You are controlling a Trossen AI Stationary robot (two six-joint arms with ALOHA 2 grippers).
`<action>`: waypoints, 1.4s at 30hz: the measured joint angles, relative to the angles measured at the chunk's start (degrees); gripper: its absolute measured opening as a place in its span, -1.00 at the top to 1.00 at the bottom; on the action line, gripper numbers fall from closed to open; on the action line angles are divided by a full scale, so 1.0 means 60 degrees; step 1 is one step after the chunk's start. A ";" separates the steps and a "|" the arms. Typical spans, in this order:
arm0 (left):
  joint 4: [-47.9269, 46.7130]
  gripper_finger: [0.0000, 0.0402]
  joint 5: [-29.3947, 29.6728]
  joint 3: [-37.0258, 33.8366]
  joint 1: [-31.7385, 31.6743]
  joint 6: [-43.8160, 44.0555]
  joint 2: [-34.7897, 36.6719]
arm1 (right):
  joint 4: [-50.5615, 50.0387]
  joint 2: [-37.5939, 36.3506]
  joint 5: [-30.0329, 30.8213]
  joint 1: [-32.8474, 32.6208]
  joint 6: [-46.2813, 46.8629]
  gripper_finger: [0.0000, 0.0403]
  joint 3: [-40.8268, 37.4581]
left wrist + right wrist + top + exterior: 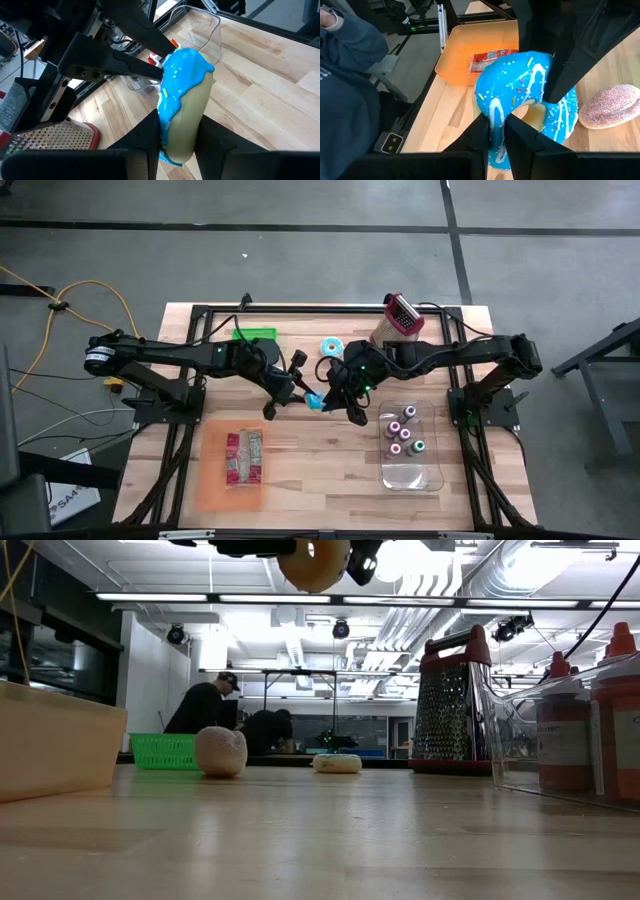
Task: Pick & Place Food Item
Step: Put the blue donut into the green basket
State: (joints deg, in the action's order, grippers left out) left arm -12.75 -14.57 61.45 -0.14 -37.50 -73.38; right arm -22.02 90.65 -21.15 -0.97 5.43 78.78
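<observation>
A ring donut with blue icing and sprinkles [317,401] hangs in the air over the middle of the table, and both grippers are on it. My left gripper [304,392] comes from the table's left; in its wrist view the donut [184,100] stands edge-on between its fingers. My right gripper [335,396] comes from the right; its wrist view shows the iced face [520,80]. The low view has the donut's plain underside [313,562] high above the tabletop. My left gripper pinches the donut's ring between its two fingers, one on the iced face [165,117] and one on the plain face [200,120]. The fingers slant down from the table's left. The donut stands on edge, clear of the table. My right gripper holds the ring's near part [495,125] between its two fingers; one finger [520,132] seems to stand at the hole, the other [479,135] outside the rim. The fingers slant down from the table's right. The donut is lifted clear.
An orange tray [215,480] with a wrapped bar [245,457] lies at the near left. A clear bin of bottles [408,475] stands at the near right. Far side: green basket [255,333], another donut [331,347], grater [403,315]. A sprinkled donut [610,105] lies below. A person's sleeve [345,75] is beside the table.
</observation>
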 joint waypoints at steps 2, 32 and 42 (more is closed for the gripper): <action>0.0000 0.54 0.0000 0.0000 0.0000 0.0000 0.0000 | -0.0001 0.0000 -0.0044 0.0000 -0.0122 0.76 0.0000; -0.0010 0.54 0.0534 0.0000 0.0000 0.0580 -0.0004 | -0.0227 -0.0705 -0.0763 0.0546 0.0821 0.10 -0.0007; -0.0342 0.54 0.4867 -0.0004 -0.0514 0.2305 0.0109 | -0.0582 -0.0703 -0.0743 0.0543 0.0858 0.11 -0.0007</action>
State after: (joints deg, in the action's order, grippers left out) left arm -14.81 14.64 61.43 -3.22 -23.67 -72.73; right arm -25.51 86.43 -25.61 2.28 10.58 78.74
